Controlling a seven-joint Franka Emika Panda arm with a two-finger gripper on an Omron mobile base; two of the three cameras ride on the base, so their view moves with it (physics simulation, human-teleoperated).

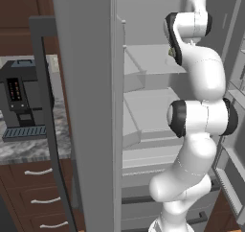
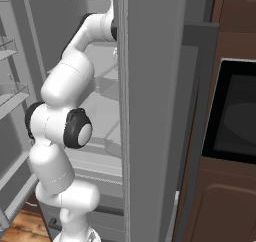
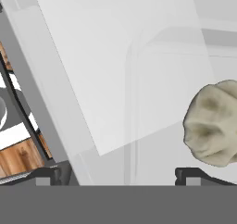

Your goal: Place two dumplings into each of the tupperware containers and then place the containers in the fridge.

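Observation:
My arm reaches into the open fridge [image 1: 148,101], up at an upper shelf [image 2: 102,76]. In the hand view my gripper [image 3: 122,174] is open, its two dark fingertips [image 3: 46,174] far apart with nothing pinched between them. A pale beige dumpling [image 3: 210,123] lies close above the right fingertip. A translucent whitish sheet, seemingly the wall of a tupperware container [image 3: 115,70], stands just in front of the hand, with the pale fridge interior behind it. In the left base view a small olive-beige speck [image 1: 171,51] shows beside the wrist; the hand itself is hidden by the arm.
The fridge's left door [image 1: 86,106] and right door [image 2: 150,111] stand open on either side of the arm, with door racks [image 1: 234,168] [image 2: 10,96]. A coffee machine [image 1: 19,101] sits on the counter above drawers [image 1: 38,197]. A black microwave [image 2: 235,116] is at the right.

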